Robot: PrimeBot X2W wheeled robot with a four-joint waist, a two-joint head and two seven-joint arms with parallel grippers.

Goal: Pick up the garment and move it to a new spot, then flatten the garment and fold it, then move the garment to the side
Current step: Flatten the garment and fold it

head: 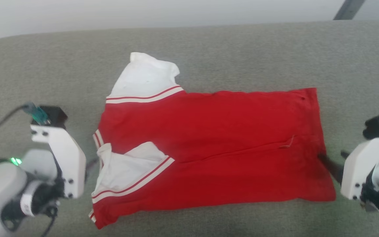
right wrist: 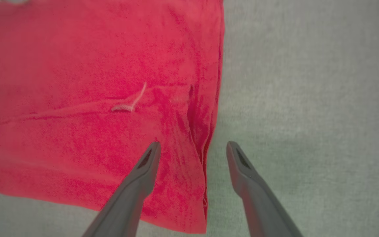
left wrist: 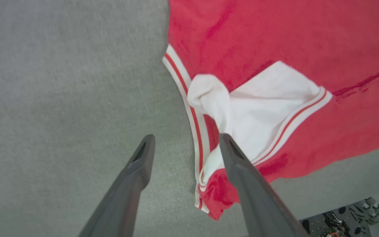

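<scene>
The garment (head: 209, 141) lies folded lengthwise on the grey cloth surface (head: 242, 52), red with white striped-trim sleeves at its left end. One sleeve sticks out at the back, the other is folded onto the red front. My left gripper (head: 90, 166) is open at the garment's left edge. In the left wrist view its fingers (left wrist: 184, 141) straddle the striped trim of the garment (left wrist: 275, 39), holding nothing. My right gripper (head: 336, 159) is open at the right edge. In the right wrist view it (right wrist: 192, 148) straddles the hem of the garment (right wrist: 77, 65), gripping nothing.
The grey surface runs wide on all sides of the garment, with a pale band beyond its far edge. A dark slanted bar (head: 349, 9) shows at the top right. Part of the robot's base (left wrist: 341, 220) appears low in the left wrist view.
</scene>
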